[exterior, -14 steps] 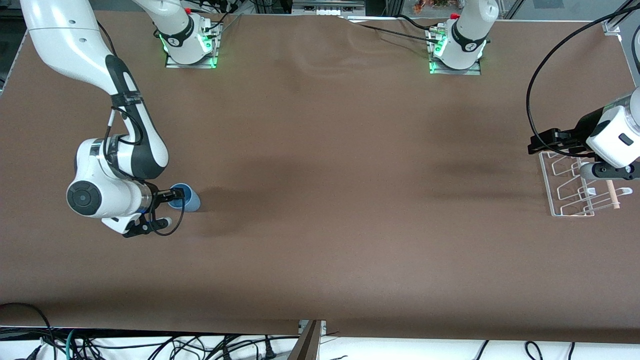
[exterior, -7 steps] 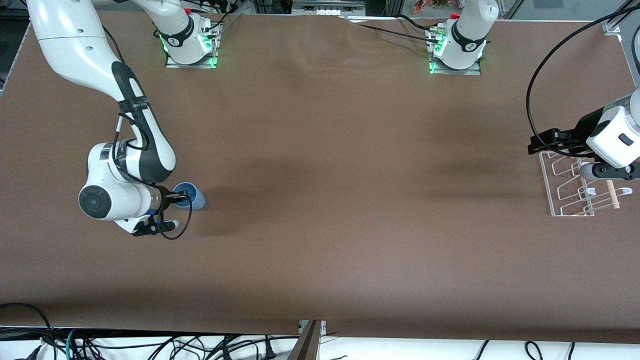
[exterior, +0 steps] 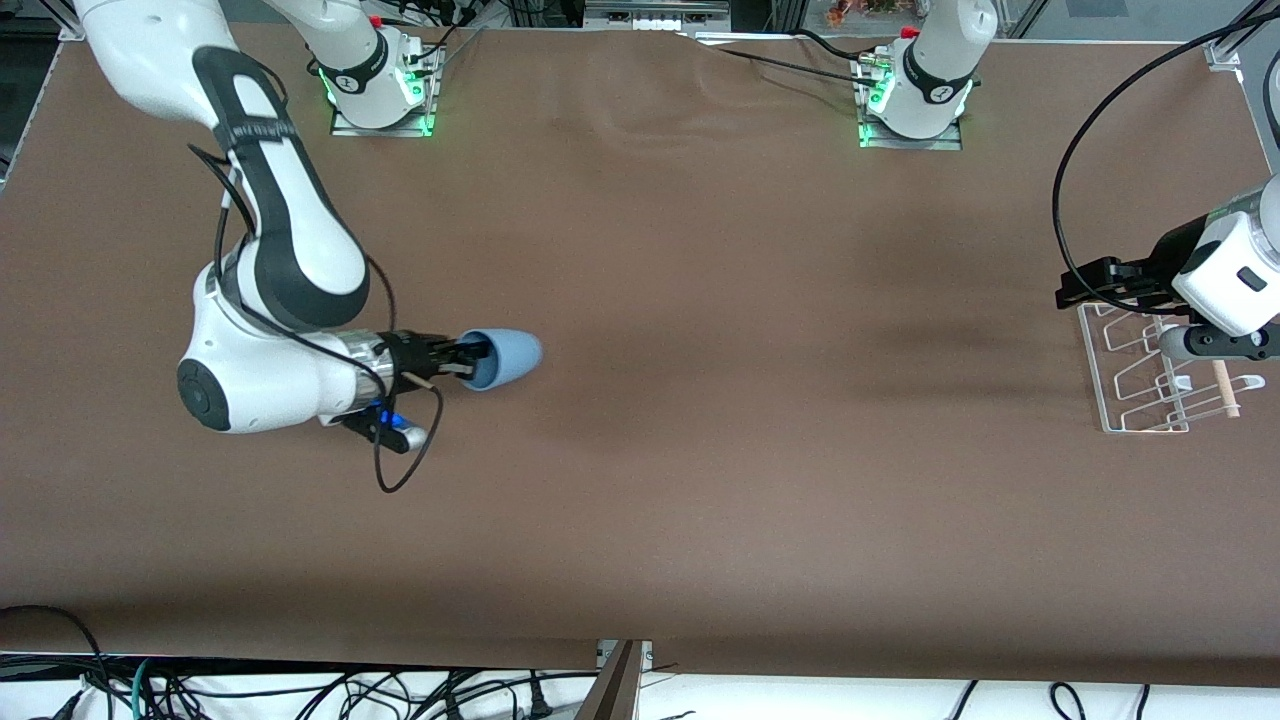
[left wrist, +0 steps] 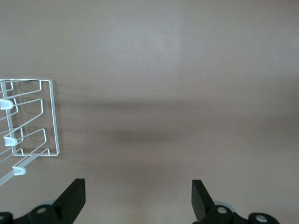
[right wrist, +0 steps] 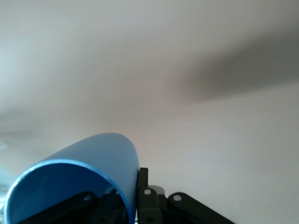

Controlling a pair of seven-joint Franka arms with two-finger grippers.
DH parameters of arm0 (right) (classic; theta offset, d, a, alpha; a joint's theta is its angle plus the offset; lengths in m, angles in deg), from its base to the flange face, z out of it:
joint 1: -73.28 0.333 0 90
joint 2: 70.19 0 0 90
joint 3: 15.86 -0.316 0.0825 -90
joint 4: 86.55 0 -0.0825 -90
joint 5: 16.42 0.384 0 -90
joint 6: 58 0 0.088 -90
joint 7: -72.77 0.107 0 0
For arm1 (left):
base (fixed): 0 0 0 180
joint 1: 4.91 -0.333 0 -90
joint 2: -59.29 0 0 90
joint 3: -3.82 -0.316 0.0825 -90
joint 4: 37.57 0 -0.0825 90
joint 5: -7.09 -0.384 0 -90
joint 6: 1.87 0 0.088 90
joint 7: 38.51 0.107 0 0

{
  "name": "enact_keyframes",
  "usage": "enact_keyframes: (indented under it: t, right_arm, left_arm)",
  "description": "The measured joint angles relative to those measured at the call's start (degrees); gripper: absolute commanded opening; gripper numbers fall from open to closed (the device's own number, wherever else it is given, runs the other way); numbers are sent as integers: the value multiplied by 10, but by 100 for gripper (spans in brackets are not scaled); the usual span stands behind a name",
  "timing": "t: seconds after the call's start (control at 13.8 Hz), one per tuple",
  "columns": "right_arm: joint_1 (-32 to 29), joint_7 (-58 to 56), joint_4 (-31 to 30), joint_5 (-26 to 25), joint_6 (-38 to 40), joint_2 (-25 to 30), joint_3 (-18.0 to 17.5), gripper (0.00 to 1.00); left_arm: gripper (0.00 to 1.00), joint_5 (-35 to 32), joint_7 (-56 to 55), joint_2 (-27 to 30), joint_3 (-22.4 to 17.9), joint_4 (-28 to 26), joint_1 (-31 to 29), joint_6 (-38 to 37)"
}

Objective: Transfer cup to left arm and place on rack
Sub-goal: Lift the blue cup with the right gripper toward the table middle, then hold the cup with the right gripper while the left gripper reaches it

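The light-blue cup (exterior: pixel 510 357) hangs on its side over the table toward the right arm's end, mouth turned to the wrist. My right gripper (exterior: pixel 468 364) is shut on its rim, one finger inside and one outside. The right wrist view shows the cup (right wrist: pixel 93 156) with the wall pinched in my right gripper (right wrist: pixel 130 191). The white wire rack (exterior: pixel 1140 390) with its wooden dowel (exterior: pixel 1226 390) sits at the left arm's end. My left gripper (exterior: pixel 1085 285) waits open and empty above the rack's edge; in the left wrist view the left gripper (left wrist: pixel 137 189) is over bare table beside the rack (left wrist: pixel 32 116).
The brown table cover (exterior: pixel 700 480) spans the whole view. Both arm bases stand along the edge farthest from the front camera: the right arm's base (exterior: pixel 378 95) and the left arm's base (exterior: pixel 915 105). A black cable (exterior: pixel 1060 190) loops above the left wrist.
My right gripper closed on the cup's rim, lifted it off the table and carried it toward the table's middle, tipping it sideways. The left arm has not moved.
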Motion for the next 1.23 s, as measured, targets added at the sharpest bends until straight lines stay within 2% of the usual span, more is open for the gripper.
enact_keyframes:
  t: [0.15, 0.44, 0.58, 0.73, 0.87, 1.09, 1.23]
  right_arm:
    - [26, 118, 45, 14, -49, 0, -35, 0]
    - [136, 307, 94, 16, -189, 0, -42, 0]
    - [170, 357, 103, 16, -211, 0, -41, 0]
    - [182, 389, 113, 16, -216, 0, -41, 0]
    - [182, 397, 119, 16, -216, 0, -41, 0]
    - [186, 398, 119, 16, -216, -1, -41, 0]
    - [187, 399, 120, 16, -216, -1, -41, 0]
  left_arm:
    - [100, 0, 0, -1, 0, 0, 0, 0]
    - [100, 22, 20, -8, 1, 0, 0, 1]
    - [100, 52, 80, -24, 2, 0, 0, 23]
    - [100, 104, 140, -37, 1, 0, -2, 48]
    - [100, 183, 219, -46, 0, 1, -21, 53]
    - [100, 300, 408, -82, -1, 0, -57, 55]
    - [100, 336, 486, -101, 6, 1, -56, 69]
